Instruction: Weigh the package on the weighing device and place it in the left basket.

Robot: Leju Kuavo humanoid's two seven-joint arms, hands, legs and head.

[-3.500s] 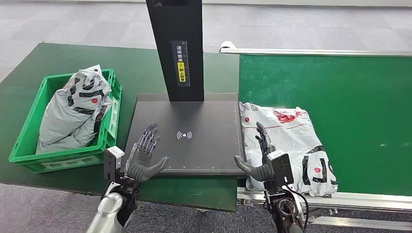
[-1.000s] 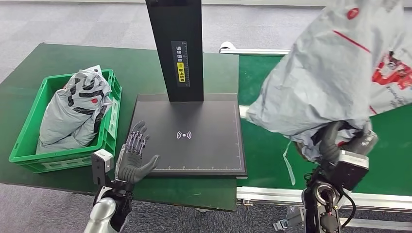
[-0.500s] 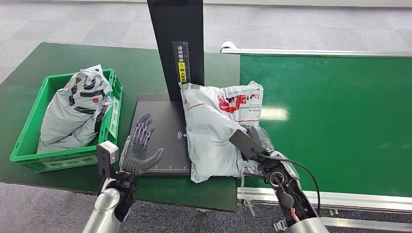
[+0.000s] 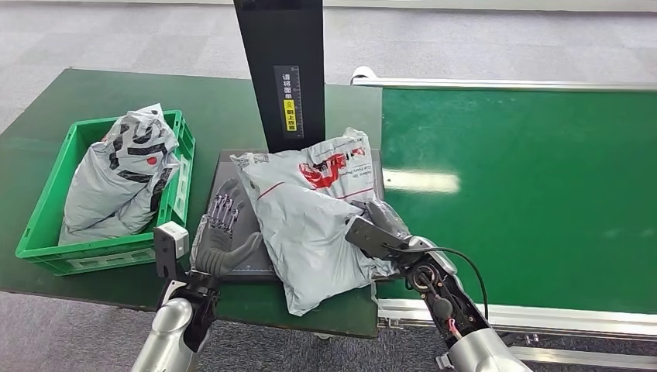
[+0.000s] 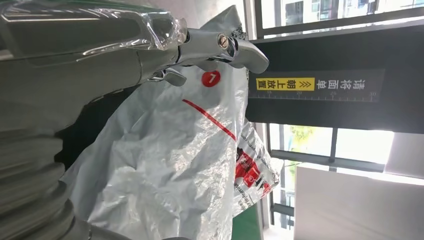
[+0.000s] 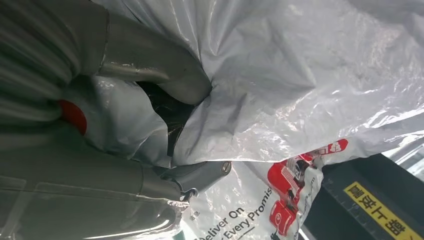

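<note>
Since half a second ago the grey package [image 4: 310,217] has slid leftward across the black weighing device [image 4: 232,167], now covering its centre and lying against the black post [image 4: 283,74]. The right hand [image 4: 380,225] grips its right side, fingers pressed into the plastic. The left hand [image 4: 221,236] rests at its left edge, fingers spread, beside the green basket [image 4: 46,225] holding another grey bag [image 4: 124,174]
</note>
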